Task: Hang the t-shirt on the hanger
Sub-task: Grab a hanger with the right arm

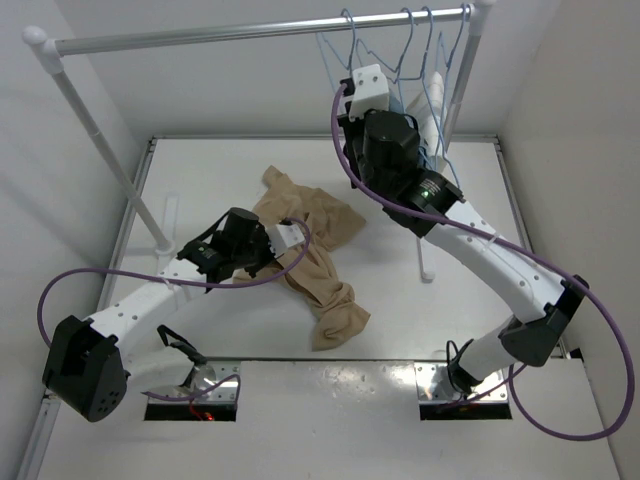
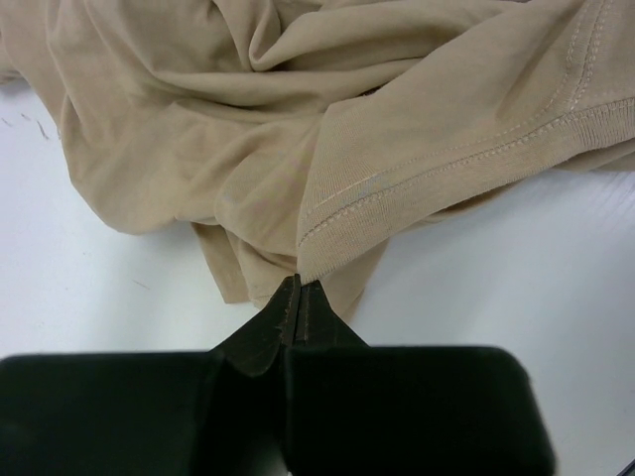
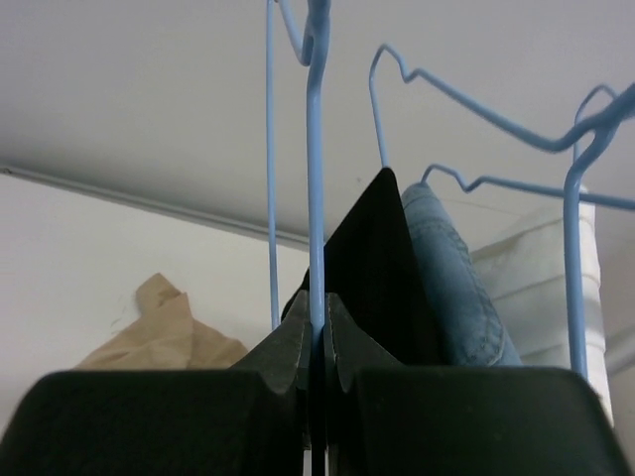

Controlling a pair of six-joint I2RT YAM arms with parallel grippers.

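Left gripper (image 2: pixel 300 290) first: its jaws are pressed fully together, and a stitched hem corner of the tan t-shirt (image 2: pixel 298 129) runs right down into the tips, so it has a pinch of cloth. From there the fabric fans out toward 12 o'clock in loose, rumpled folds, with a double-stitched edge sweeping off toward 2 o'clock.

From above, that gripper sits on the shirt's 9 o'clock side. The t-shirt is crumpled near the middle of the white table (image 1: pixel 200 180), with one long twisted part trailing toward 5 o'clock.

Over to the right gripper (image 3: pixel 316 302): it is clamped shut on a thin light-blue wire of the hanger (image 3: pixel 316 198), which rises straight up to 12 o'clock between the tips. Just behind it, at 1 o'clock, hangs a black garment (image 3: pixel 372 258), and touching that, a blue denim garment (image 3: pixel 446 278). More blue hangers (image 3: pixel 496 119) arc across toward 3 o'clock.

In the top view the right arm reaches up to 1 o'clock, where the hangers cluster at the right end of the metal rail (image 1: pixel 220 35).
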